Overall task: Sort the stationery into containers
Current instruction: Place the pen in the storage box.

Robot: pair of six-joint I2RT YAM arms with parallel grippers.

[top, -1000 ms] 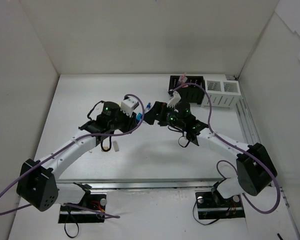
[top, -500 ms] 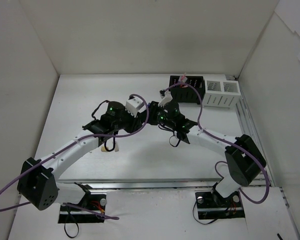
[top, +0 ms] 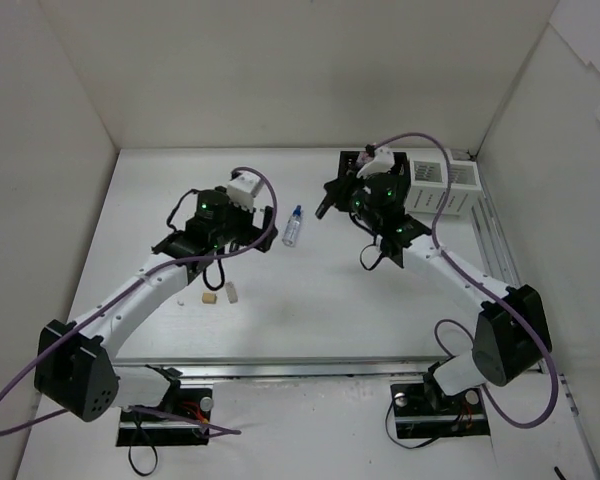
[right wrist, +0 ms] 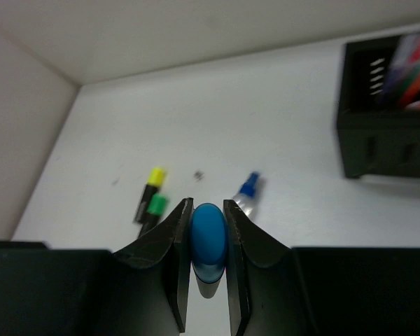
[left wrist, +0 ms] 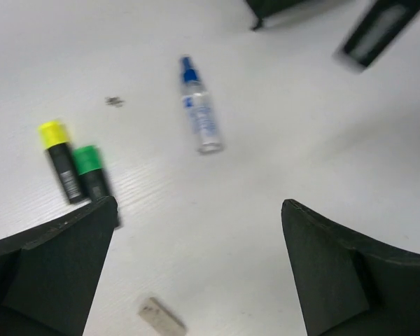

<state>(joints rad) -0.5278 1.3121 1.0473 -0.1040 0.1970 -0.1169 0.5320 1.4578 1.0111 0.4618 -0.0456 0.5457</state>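
Observation:
My right gripper (right wrist: 208, 207) is shut on a black highlighter with a blue cap (right wrist: 209, 241), held in the air just left of the black organiser (top: 375, 178). Several pens (right wrist: 413, 70) stand in the organiser. My left gripper (left wrist: 198, 210) hangs open and holds nothing. Below it lie a clear blue-capped bottle (left wrist: 199, 115), a yellow-capped highlighter (left wrist: 59, 157), a green-capped highlighter (left wrist: 91, 175) and a pale eraser (left wrist: 161, 316). In the top view the bottle (top: 293, 226) lies between the two grippers.
Two white perforated bins (top: 445, 187) stand to the right of the organiser against the back right wall. A tan eraser (top: 210, 298) and a white eraser (top: 232, 292) lie near the left arm's forearm. White walls close in the table.
The two grippers met at the centre and the blue-capped highlighter passed from left to right. The left gripper opened and drew back left; the right closed and swung back toward the organiser.

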